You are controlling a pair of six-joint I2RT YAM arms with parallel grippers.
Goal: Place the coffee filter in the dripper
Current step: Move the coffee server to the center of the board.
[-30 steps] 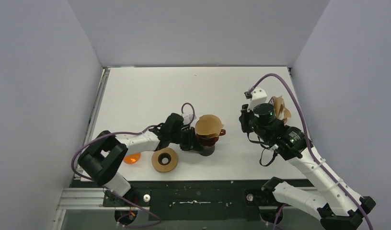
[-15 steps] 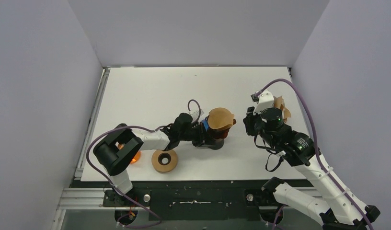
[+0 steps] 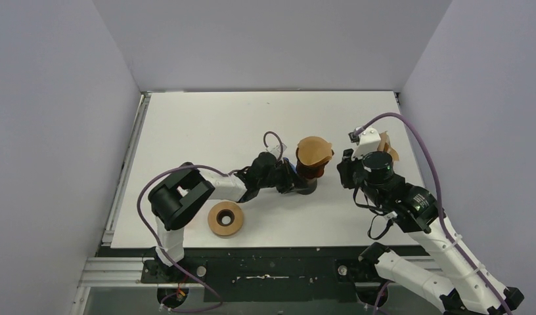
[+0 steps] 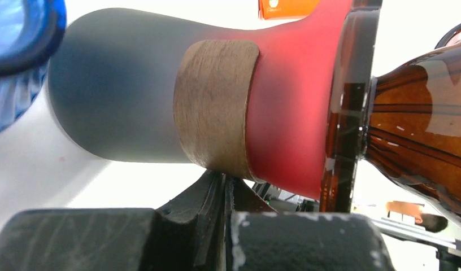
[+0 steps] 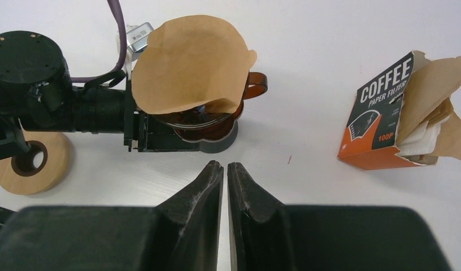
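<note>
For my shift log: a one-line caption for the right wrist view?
Empty right end effector faces the filter perched in the amber dripper, filter box at right.

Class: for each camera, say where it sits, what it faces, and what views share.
Top external: above and behind, looking down on the table; left arm and right arm show.
Left wrist: close against the dripper; left end effector below.
Right wrist: faces the filter and filter box; right end effector below.
All three share the dripper.
</note>
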